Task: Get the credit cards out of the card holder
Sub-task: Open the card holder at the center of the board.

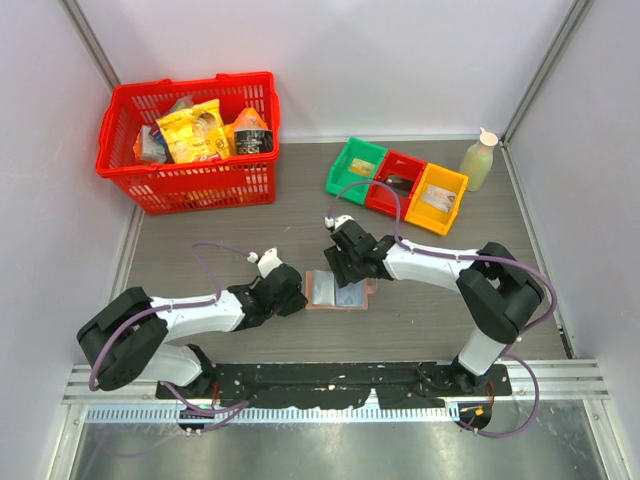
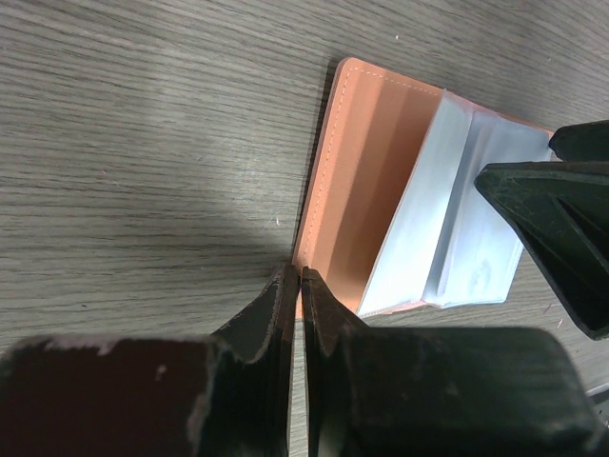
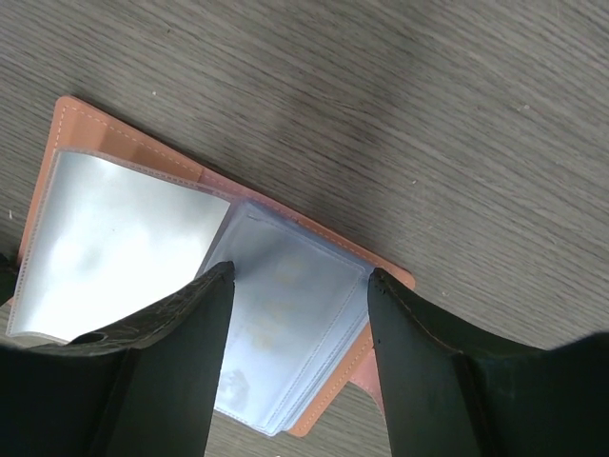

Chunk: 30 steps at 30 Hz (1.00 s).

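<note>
1. The card holder (image 1: 338, 292) lay open and flat on the grey wood-grain table (image 1: 230, 225), between the two arms; its clear sleeves faced up.
2. The left gripper (image 2: 299, 278) had its fingers pressed together with barely a slit between them; the tips sat at a corner of the holder's tan cover; whether they pinched that edge could not be told.
3. The right gripper (image 3: 297, 286) held its fingers spread wide, straddling the stack of sleeves; pale credit cards (image 3: 285, 333) showed dimly inside the plastic.
4. A red basket (image 1: 190, 180) of groceries stood at the far left; green, red and yellow bins (image 1: 398, 183) stood at the back, just right of centre; both were well apart from the holder.
</note>
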{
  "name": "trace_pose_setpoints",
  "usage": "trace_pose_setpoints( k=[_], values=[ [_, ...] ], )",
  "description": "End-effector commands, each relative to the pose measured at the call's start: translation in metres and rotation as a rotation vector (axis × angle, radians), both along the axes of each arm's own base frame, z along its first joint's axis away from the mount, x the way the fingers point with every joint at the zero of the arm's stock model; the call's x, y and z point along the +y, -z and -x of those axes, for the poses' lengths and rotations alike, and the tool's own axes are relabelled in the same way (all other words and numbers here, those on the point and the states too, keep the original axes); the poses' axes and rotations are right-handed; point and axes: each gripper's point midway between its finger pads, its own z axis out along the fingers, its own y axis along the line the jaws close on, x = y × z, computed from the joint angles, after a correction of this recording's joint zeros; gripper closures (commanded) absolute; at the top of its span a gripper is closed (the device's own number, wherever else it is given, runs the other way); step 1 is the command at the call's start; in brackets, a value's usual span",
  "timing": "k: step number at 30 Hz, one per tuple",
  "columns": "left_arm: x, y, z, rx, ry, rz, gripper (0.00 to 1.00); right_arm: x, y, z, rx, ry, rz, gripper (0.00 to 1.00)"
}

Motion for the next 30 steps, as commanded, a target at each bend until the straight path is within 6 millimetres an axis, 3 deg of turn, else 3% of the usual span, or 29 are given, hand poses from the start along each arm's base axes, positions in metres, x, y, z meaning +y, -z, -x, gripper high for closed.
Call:
trace_pose_setpoints(
  k=[1,8,18,22,30],
  values=[
    [0.006,0.01,0.009,0.027,0.014,-0.029,0.9,0.011,-0.008,-0.01,-0.025,-0.024,-0.025,0.39],
    [0.006,0.01,0.009,0.027,0.015,-0.031,0.91,0.014,-0.008,-0.007,-0.011,-0.043,-0.038,0.48],
    [0.004,0.008,0.006,0.019,0.013,-0.023,0.91,0.017,-0.014,0.001,0.007,-0.046,-0.073,0.73],
    [0.001,0.006,0.006,0.015,0.016,-0.013,0.9,0.023,-0.023,0.005,0.021,-0.045,-0.125,0.78],
    [-0.001,0.006,0.008,0.02,0.02,0.001,0.91,0.05,-0.041,0.017,0.086,-0.074,-0.278,0.76]
  ],
)
